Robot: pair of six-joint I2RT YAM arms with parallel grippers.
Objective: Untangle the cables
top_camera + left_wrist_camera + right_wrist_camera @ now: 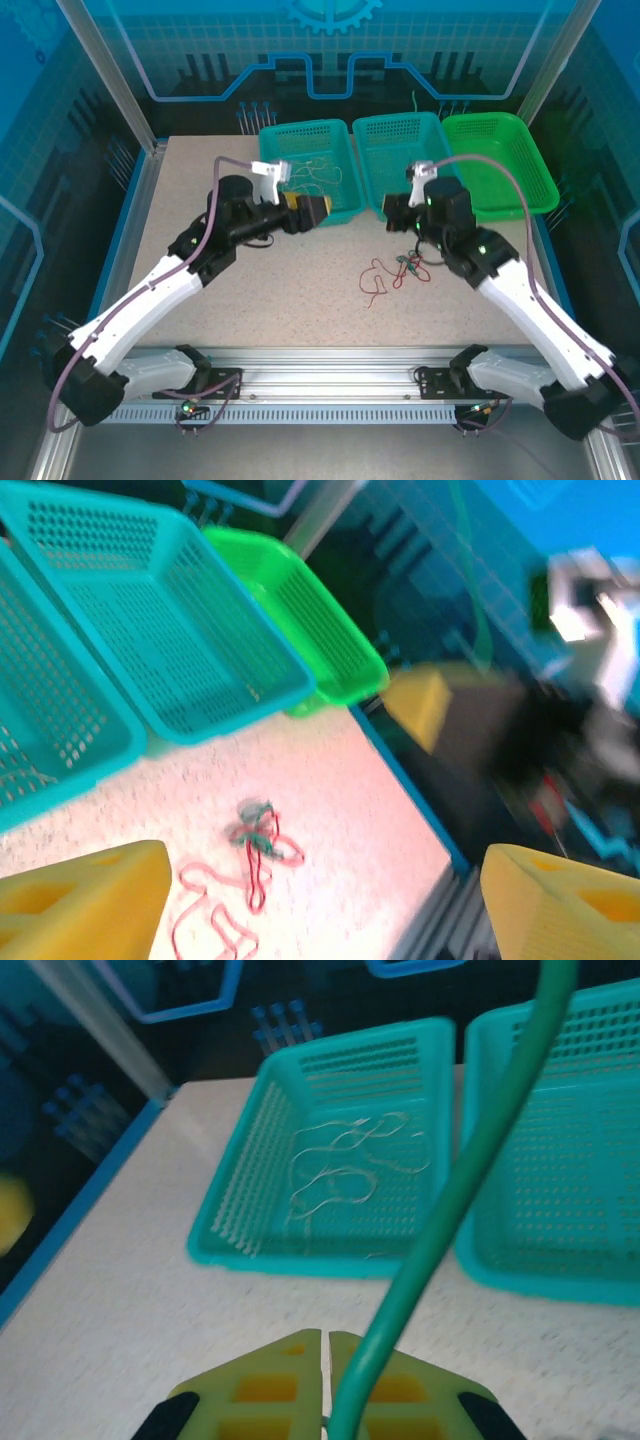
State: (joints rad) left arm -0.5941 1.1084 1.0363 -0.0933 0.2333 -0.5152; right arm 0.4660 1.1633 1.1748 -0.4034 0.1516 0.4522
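Top external view: the cables, partly sorted. Cream strands (318,174) lie loose in the left teal basket (268,160) at upper centre. A red cable (378,282) and a small dark green knot (408,265) lie touching on the table (250,290) at mid-frame, in front of the baskets.

The right wrist view shows the right gripper (327,1345) at bottom centre. Its yellow jaws are pressed together on a green cable (470,1160) that rises out of the top of the frame. Whether its lower end is free of the knot cannot be told.

In the left wrist view the left gripper (320,880) has its jaws wide apart and holds nothing. The middle teal basket (400,160) and green basket (495,160) look empty.

By this evidence one colour is sorted, one is in hand, and the red cable and the knot are left to do.
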